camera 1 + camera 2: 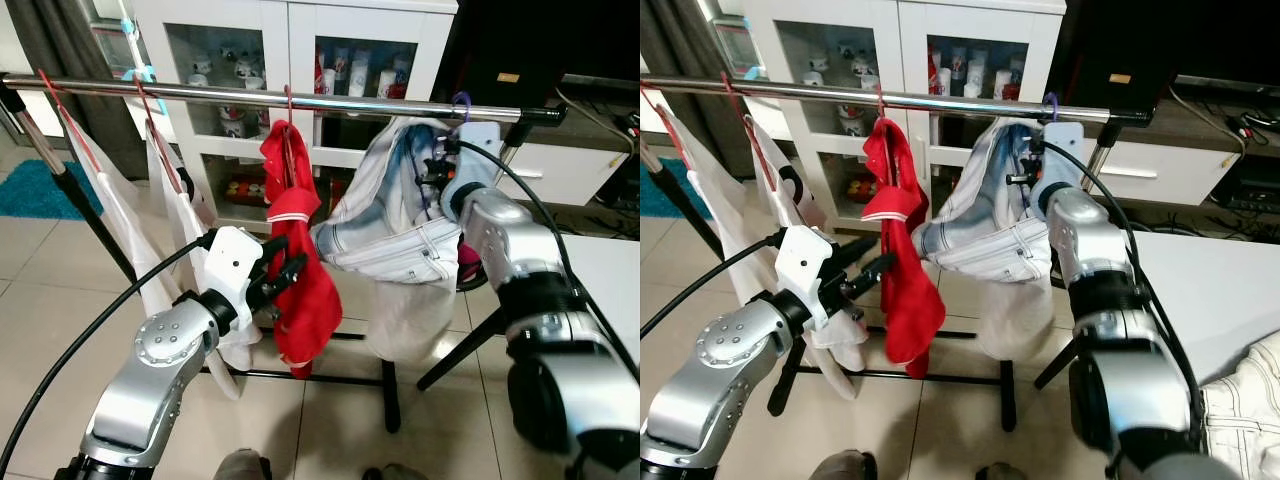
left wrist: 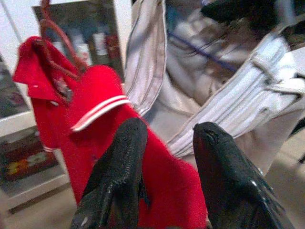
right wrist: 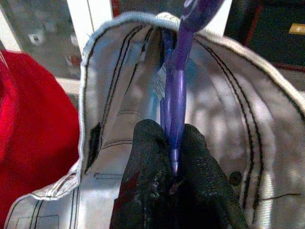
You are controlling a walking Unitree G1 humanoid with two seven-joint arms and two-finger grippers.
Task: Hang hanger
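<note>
I see a white glass-door cabinet (image 1: 300, 60) at 12 o'clock, jars on its shelves. A teal rug (image 1: 35, 188) lies at 9 o'clock. A dark TV stand (image 1: 1200, 120) sits at 2 o'clock.

One rail (image 1: 300, 97) carries four hung garments: two white, one red, one pale denim.

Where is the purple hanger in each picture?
Left eye view: purple hanger hooked over the silver rail, upper right.
Right eye view: hook on the rail, right of centre.
Left wrist view: a thin purple line inside the pale jeans.
Right wrist view: centre, pinched by the right hand.
Shared landmark: red shirt.
</note>
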